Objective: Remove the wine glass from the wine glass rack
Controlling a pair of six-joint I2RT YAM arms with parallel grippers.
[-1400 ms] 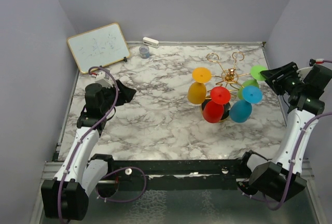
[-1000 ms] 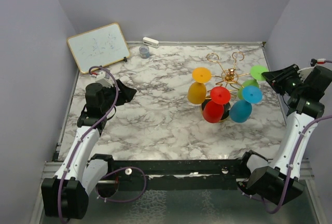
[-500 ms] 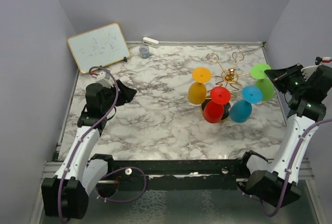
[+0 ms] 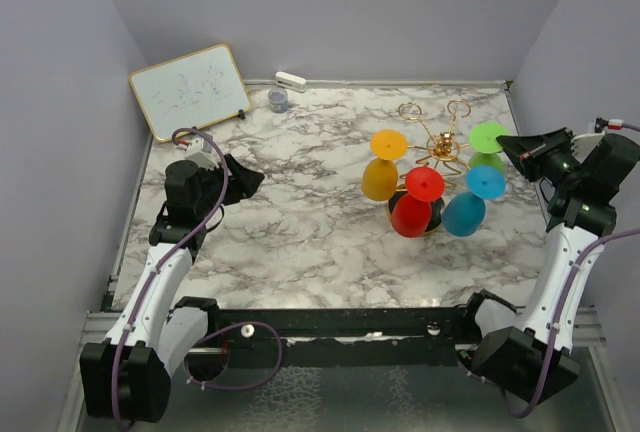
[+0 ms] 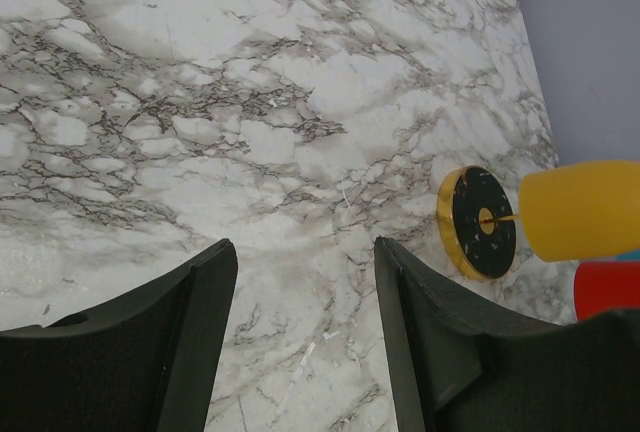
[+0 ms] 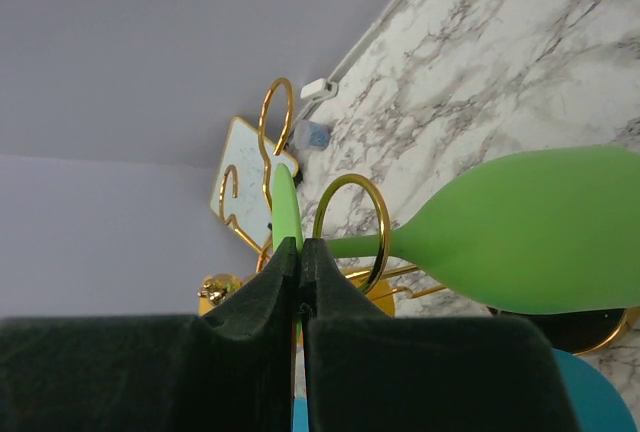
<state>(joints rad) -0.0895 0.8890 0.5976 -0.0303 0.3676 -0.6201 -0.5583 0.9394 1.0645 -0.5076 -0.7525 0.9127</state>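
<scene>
Wine glass rack: gold wire, looped arms fanning out from a central post. It stands on the right half of the marble desk. Its round black base with a gold rim lies flat on the desk.

Green wine glass: opaque, hung upside down on the rack's right side, foot disc uppermost and bowl below. Right hand pinches the rim of the foot disc, fingers closed tight on it. In the wrist view the stem crosses one gold loop; can't tell if it sits inside.

Yellow glass, red glass and blue glass hang upside down on the rack's near arms.
</scene>
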